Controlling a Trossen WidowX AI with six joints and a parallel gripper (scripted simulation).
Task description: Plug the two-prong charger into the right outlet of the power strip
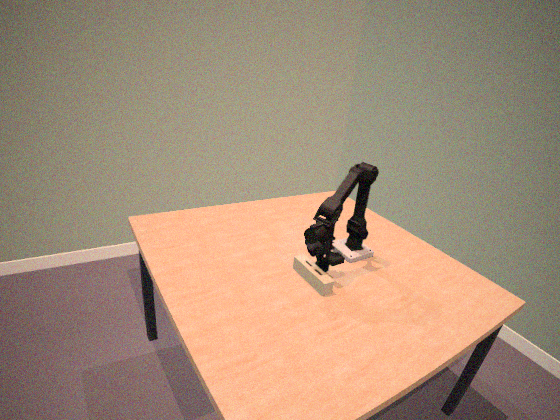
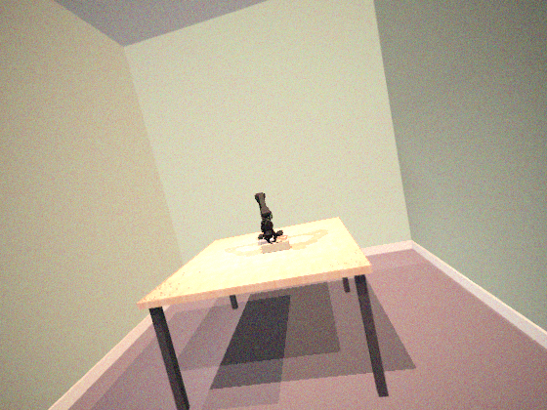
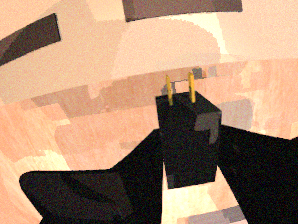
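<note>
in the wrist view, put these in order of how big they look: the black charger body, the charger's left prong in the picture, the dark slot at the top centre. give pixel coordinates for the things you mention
1. Black charger body (image 3: 189,150)
2. Dark slot at the top centre (image 3: 182,7), cut off by the picture's edge
3. Left prong (image 3: 169,91)
</note>
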